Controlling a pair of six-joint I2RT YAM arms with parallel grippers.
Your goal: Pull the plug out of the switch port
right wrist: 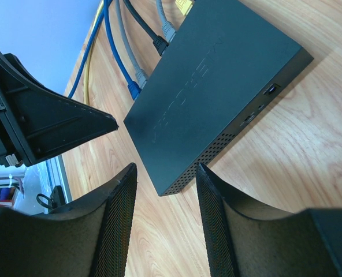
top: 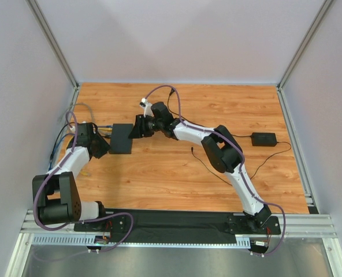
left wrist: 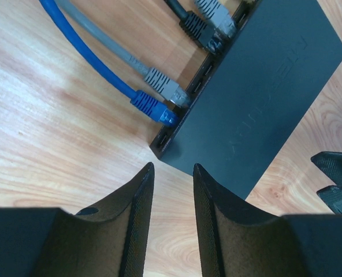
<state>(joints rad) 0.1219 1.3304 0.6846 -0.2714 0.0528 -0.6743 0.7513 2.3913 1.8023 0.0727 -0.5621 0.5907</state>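
The switch (top: 121, 138) is a flat black box lying on the wooden table. Several plugs sit in the ports along its left edge: a blue plug (left wrist: 153, 109), a grey plug (left wrist: 166, 88) and a black plug (left wrist: 197, 29). In the right wrist view the same blue plug (right wrist: 135, 88) and black plug (right wrist: 159, 43) show. My left gripper (left wrist: 172, 167) hovers open just off the switch's near-left corner, with nothing between its fingers. From the opposite side, my right gripper (right wrist: 165, 167) stands open near the middle of the switch's right edge, also with nothing in it.
Blue, grey, black and yellow cables (top: 73, 124) run from the switch off the table's left edge. A small black adapter brick (top: 263, 139) lies at the right, and its thin cable ends loose (top: 192, 151) mid-table. Enclosure walls stand on three sides.
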